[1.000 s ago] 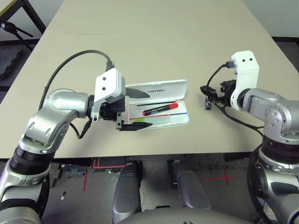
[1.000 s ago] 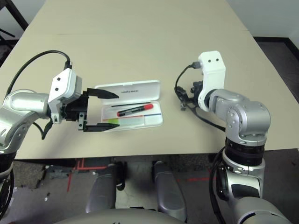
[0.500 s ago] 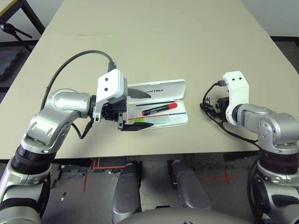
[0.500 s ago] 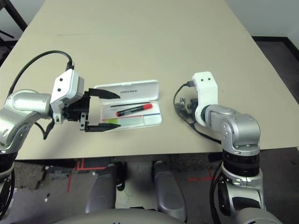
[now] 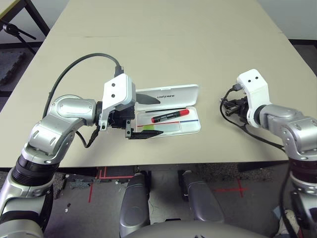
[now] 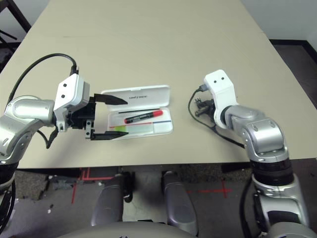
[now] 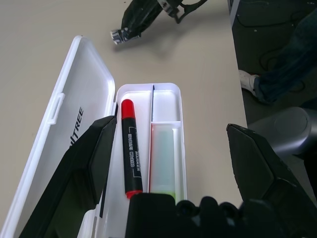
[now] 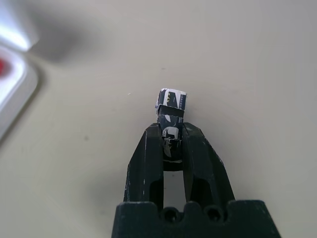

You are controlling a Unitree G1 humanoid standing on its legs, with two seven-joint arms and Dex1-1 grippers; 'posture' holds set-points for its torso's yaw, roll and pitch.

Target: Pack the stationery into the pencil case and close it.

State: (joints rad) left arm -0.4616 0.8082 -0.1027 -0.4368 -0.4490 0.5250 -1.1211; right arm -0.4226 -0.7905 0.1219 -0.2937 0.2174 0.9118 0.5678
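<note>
On the floor point(image 5: 237, 201) before the table, red tape marks cross the grey, and the left wrist view catches a person's leg point(image 7: 290, 62) and pale shoe point(image 7: 248, 81) beside the table's edge. The table point(image 5: 163, 54) begins with a straight near edge, a strip of open surface separating it from the pencil case point(image 5: 194, 128).

The case lies open, its "UNITREE" lid point(image 5: 190, 91) raised on the farther side. In the tray, the light-green highlighter point(image 7: 162, 158) sits in the nearer compartment and the black marker point(image 7: 130, 148) with red cap lies slantwise beside it, nearer the hinge. The left gripper point(image 6: 127, 117) stands wide open over the case's left end, holding nothing.

Well apart to the right, the right gripper point(image 8: 172, 124) is closed on the tiny black-and-silver block point(image 8: 171, 100), whose end pokes past the fingertips in the right wrist view. Open tabletop lies between case and right gripper, and stretches far beyond both towards the pale wall point(image 5: 292, 17).
</note>
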